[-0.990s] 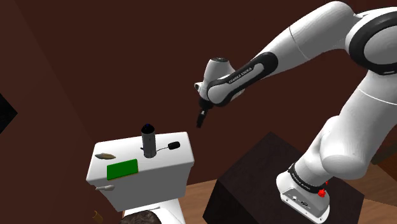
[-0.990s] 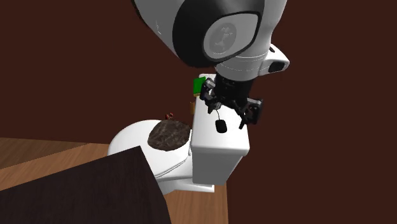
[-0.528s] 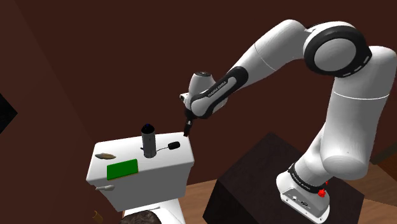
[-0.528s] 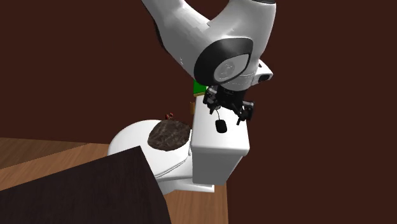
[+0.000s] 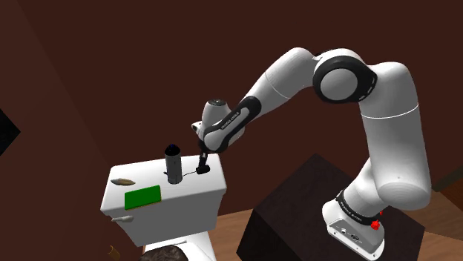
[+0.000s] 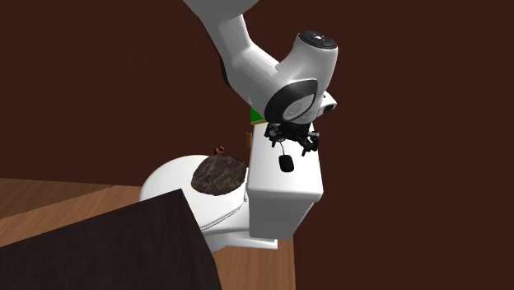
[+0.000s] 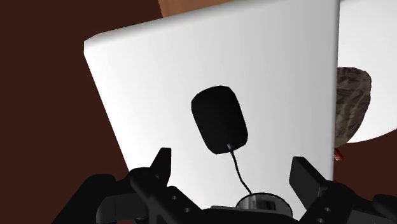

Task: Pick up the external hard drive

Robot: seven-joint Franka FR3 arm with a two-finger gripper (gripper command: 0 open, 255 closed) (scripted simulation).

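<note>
Hard drive (image 7: 219,119): black, rounded, thin cable attached, lying flat on white toilet tank lid (image 5: 194,187), at the shoulder view's right end. Dark cylinder (image 5: 173,164) upright just beside it, green block (image 5: 142,197) further along. Gripper (image 7: 232,162) close above drive, fingers spread wide, grasping nothing.

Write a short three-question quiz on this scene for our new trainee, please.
1. True or false: the gripper is shut on the black hard drive.
2. Multiple choice: in the shoulder view, the upright dark cylinder stands A) left of the hard drive, B) right of it, C) on top of it.
3. Fill in: the flat rectangle on the toilet tank lid is coloured ____.
Key: 1 false, it is open and not touching the drive; 2 A; 3 green.
</note>
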